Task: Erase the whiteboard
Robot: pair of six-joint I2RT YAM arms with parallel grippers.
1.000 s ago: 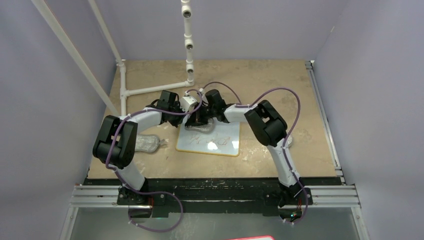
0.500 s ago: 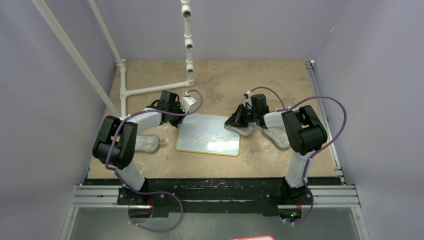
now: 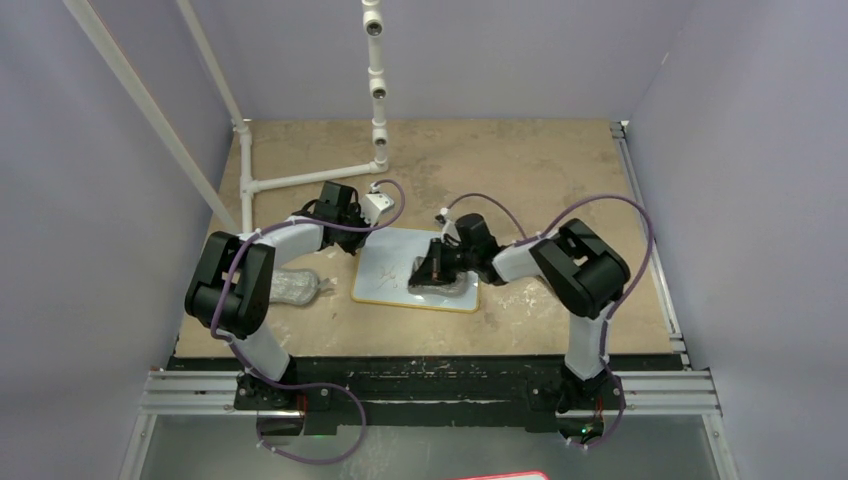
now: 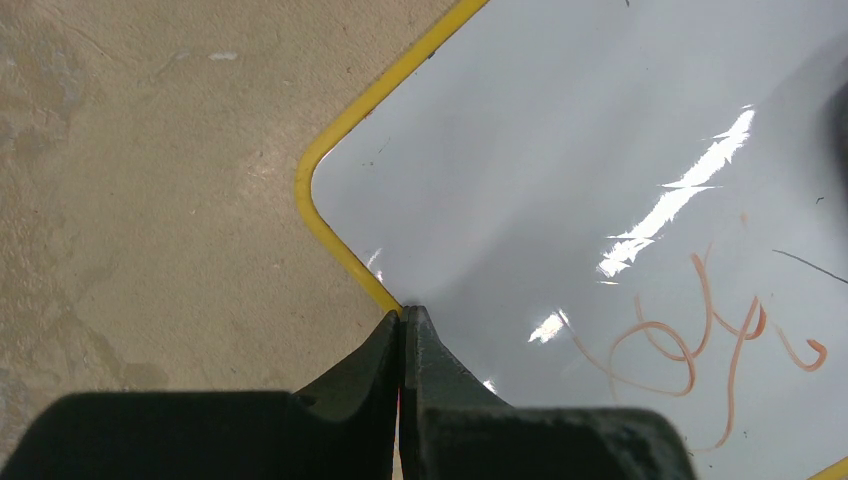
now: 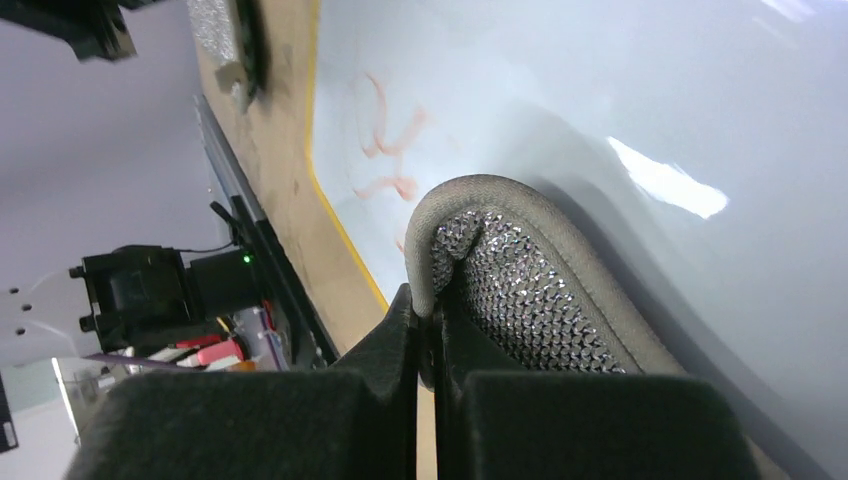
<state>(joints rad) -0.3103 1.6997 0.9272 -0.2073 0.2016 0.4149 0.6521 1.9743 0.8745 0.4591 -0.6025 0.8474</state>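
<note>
The whiteboard point(image 3: 386, 276), white with a yellow rim, lies flat mid-table with faint red scribbles point(image 4: 700, 340) on it. My left gripper point(image 3: 371, 231) is shut, its tips point(image 4: 405, 313) pressing down at the board's rim near a rounded corner. My right gripper point(image 3: 428, 277) is shut on the edge of a grey oval cloth pad point(image 5: 520, 270), which rests on the board's near middle. In the right wrist view the board point(image 5: 600, 80) shows red marks point(image 5: 390, 140) beyond the pad, near the yellow rim.
A second grey pad point(image 3: 291, 287) lies on the table left of the board, and it also shows in the right wrist view point(image 5: 222, 40). A white pipe frame point(image 3: 376, 90) stands at the back left. Pale purple walls enclose the table.
My right gripper swept with the pad from the board's far left off to the right, then came back onto the board's near middle. The left arm has not moved.
</note>
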